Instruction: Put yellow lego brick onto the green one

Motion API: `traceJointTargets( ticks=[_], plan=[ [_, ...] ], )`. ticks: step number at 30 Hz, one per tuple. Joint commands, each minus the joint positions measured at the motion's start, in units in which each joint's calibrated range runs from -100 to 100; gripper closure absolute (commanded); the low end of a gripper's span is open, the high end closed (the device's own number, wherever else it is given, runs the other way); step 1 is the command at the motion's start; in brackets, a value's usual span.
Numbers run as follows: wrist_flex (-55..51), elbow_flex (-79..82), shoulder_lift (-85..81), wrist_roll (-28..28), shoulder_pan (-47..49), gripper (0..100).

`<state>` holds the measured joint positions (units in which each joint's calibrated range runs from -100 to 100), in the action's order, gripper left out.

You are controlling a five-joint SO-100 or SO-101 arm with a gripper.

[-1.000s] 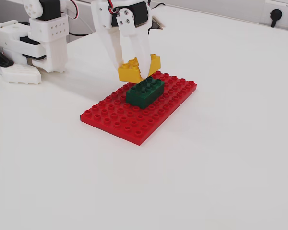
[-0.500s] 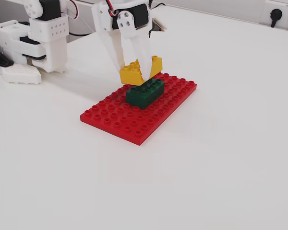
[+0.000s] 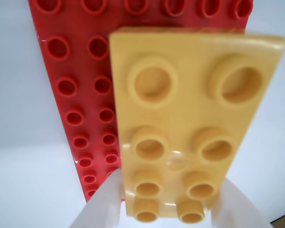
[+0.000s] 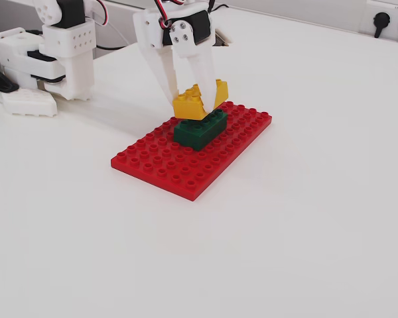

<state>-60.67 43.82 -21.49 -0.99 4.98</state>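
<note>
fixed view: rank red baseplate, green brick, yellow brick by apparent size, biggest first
1. Red baseplate, clearly largest.
2 and 3. Green brick and yellow brick cannot be ranked: the claw covers part of the yellow, which overlaps the green.

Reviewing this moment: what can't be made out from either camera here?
- Wrist view: the green brick is fully hidden under the yellow lego brick; stud alignment cannot be checked.
- Wrist view: the end effector is cut off by the bottom edge and blurred.
- Fixed view: the end effector's fingers cover the middle of the yellow brick, and whether it touches the green one is too small to tell.
- Fixed view: the arm is cut off at the top edge.
</note>
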Motion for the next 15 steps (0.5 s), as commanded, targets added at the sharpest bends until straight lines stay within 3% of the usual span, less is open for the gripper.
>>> traceJointTargets(
  ticks=[1,15],
  plan=[
    [0.55,0.14,-0.76,-0.21,0.11,91],
    [0.55,0.96,-0.68,-0.26,-0.48,91]
  ],
)
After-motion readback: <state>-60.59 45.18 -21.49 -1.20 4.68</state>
